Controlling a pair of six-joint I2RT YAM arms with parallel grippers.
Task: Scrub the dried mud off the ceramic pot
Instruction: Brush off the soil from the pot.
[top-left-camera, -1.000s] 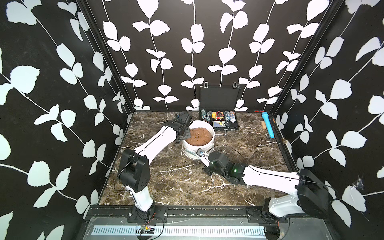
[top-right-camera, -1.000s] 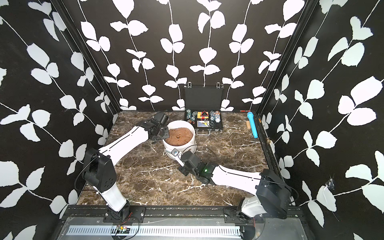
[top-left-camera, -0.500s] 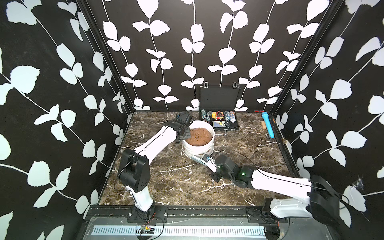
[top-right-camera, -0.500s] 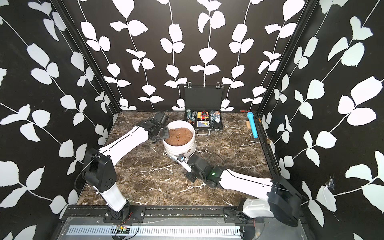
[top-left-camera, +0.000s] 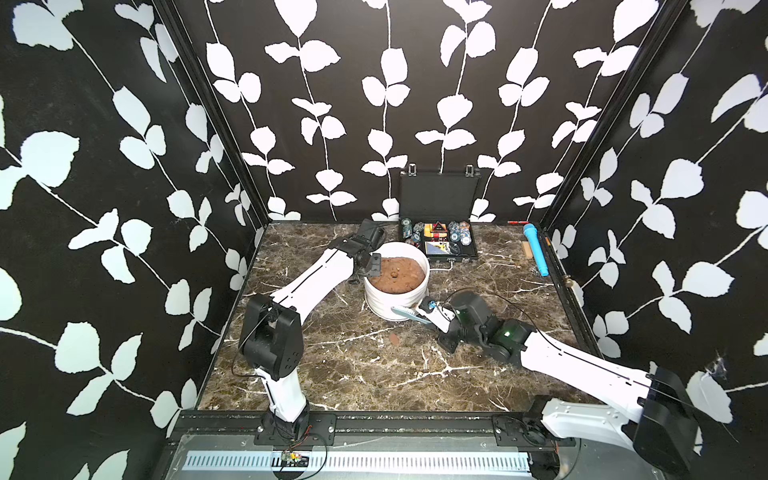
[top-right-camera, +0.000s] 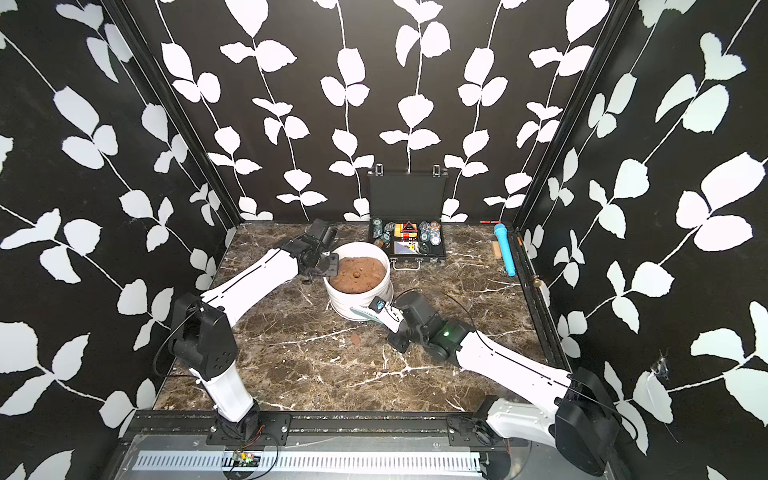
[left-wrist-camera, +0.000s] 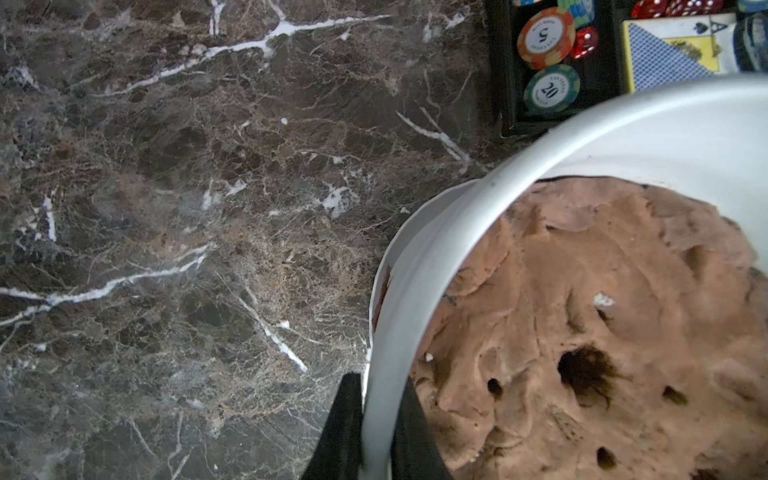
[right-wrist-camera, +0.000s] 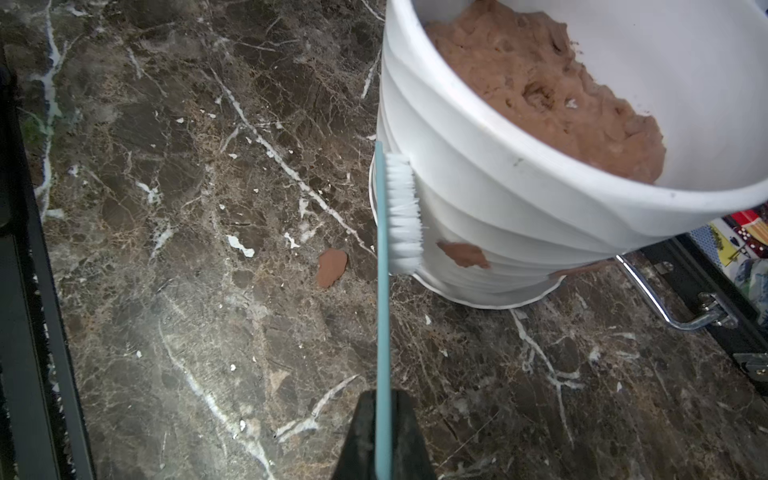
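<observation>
A black case (top-left-camera: 439, 195) is seen open at the back of the dark marble table (top-left-camera: 374, 374), with its lid upright against the wall (top-left-camera: 353, 104). Poker chips (left-wrist-camera: 545, 37), red dice (left-wrist-camera: 585, 43) and a deck of cards (left-wrist-camera: 669, 54) are kept in it. A blue microphone (top-left-camera: 537, 251) is laid along the right edge, just beside a small wooden block (top-left-camera: 527, 250). The walls are covered with black paper printed with white leaves.

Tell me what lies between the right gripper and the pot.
A blue brush: the right gripper holds its handle, and its white bristles touch the pot beside a mud patch. The right wrist view shows it.
</observation>
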